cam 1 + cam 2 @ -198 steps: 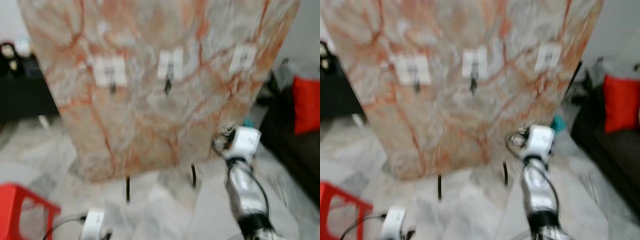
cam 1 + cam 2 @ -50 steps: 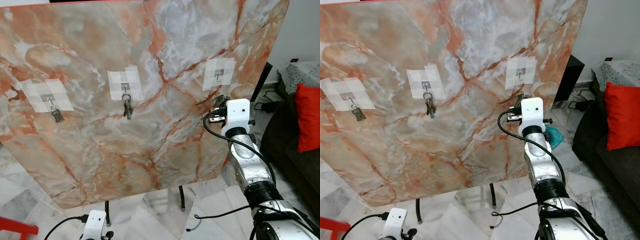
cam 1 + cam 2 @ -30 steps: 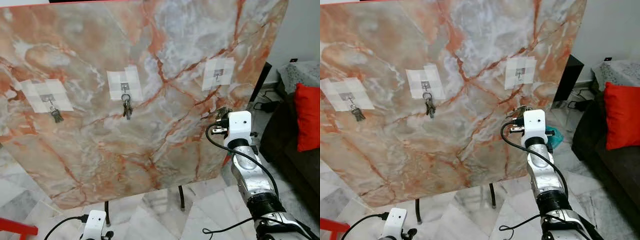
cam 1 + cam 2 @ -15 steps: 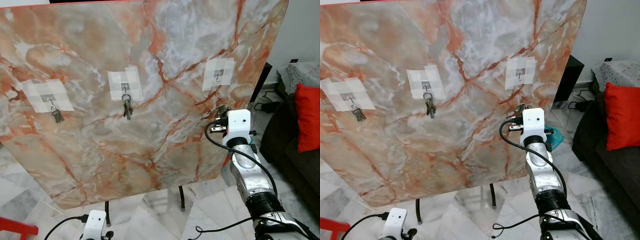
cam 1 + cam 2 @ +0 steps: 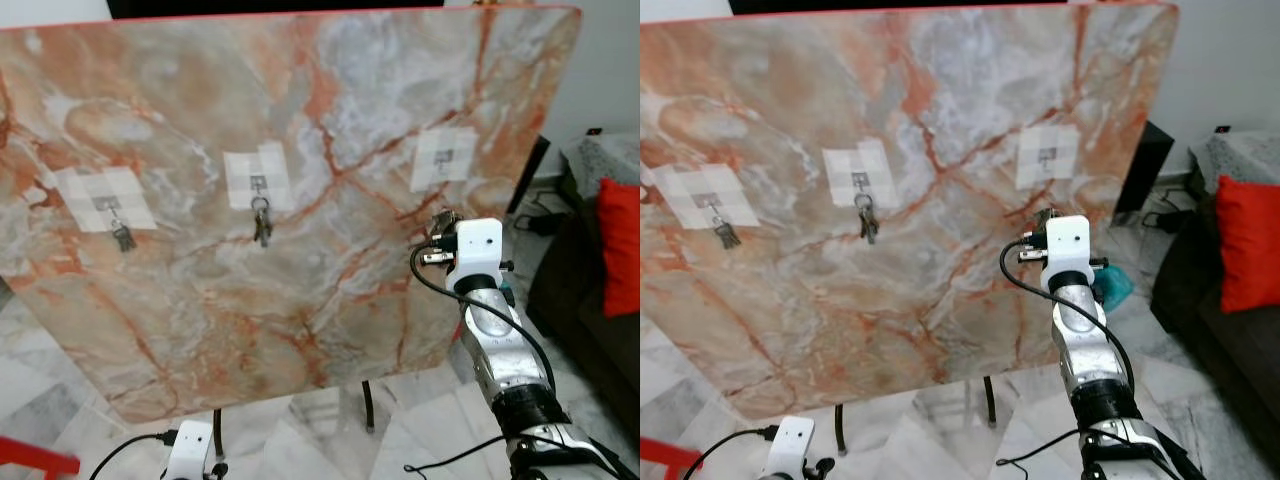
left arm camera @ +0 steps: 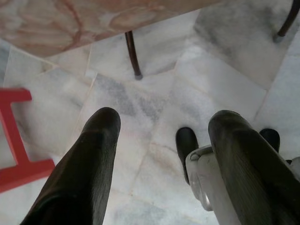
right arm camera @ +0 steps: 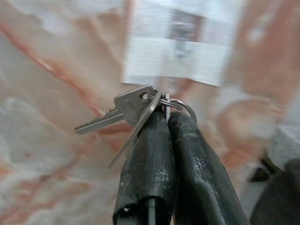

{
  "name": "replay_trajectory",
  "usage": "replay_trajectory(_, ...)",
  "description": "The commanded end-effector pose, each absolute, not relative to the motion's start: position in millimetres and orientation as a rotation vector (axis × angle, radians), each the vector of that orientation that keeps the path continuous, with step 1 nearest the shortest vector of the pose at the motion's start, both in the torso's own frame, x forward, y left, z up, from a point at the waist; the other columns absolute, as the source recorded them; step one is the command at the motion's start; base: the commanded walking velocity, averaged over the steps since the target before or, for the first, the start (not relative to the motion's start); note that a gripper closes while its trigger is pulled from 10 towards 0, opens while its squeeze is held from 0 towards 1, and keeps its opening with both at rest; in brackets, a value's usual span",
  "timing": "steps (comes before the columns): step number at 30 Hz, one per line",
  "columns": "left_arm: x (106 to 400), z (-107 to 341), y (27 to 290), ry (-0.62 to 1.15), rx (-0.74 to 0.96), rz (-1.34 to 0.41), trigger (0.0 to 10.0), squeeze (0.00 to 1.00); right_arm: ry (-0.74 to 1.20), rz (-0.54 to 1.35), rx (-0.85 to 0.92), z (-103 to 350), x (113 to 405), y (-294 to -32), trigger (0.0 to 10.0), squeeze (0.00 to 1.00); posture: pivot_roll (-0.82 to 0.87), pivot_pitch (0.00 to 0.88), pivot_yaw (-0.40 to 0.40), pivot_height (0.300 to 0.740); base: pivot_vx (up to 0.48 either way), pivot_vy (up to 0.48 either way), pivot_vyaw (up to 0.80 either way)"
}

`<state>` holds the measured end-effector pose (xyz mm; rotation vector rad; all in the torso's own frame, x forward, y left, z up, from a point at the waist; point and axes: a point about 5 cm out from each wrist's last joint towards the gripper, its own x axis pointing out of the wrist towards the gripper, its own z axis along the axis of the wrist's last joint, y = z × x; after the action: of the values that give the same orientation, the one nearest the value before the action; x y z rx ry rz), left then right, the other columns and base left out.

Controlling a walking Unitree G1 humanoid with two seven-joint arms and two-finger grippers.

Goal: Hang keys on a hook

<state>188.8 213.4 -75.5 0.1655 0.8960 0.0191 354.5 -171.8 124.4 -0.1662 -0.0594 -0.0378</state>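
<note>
A marble-patterned board stands upright with three taped white patches, each carrying a small metal hook. The left hook and the middle hook each hold a bunch of keys. The right hook is bare. My right gripper is raised just below that bare hook and is shut on a key ring with silver keys. In the right wrist view the bare hook sits above the keys, blurred. My left gripper hangs low over the floor, open, holding nothing.
The board stands on thin dark legs over a pale marble floor. A red stool is at the lower left. A dark sofa with a red cushion is on the right. Cables trail on the floor near my right arm.
The camera has tilted, so the board sits slightly lower in the picture. My right gripper with the keys has stayed close below the right hook, barely shifting.
</note>
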Motion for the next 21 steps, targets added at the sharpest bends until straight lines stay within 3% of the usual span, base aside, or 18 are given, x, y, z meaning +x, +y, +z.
replay_trajectory(1,189.5,-75.2,212.9,0.893,0.169,0.013,10.0,0.0,-0.087,-0.038,-0.167,132.9,356.6,-170.8,10.0,0.0,0.05,0.0,-0.042,0.74,0.307,0.0,0.0)
replay_trajectory(5,185.7,-76.7,214.8,0.901,0.171,0.017,10.0,0.0,-0.086,-0.038,-0.166,132.6,356.4,-170.6,10.0,0.0,0.05,0.0,-0.041,0.74,0.299,0.0,0.0)
replay_trajectory(21,171.8,-82.7,219.0,0.948,0.177,0.031,10.0,0.0,-0.083,-0.059,-0.157,131.1,355.1,-169.2,10.0,0.0,0.05,0.0,-0.038,0.74,0.0,0.0,0.0)
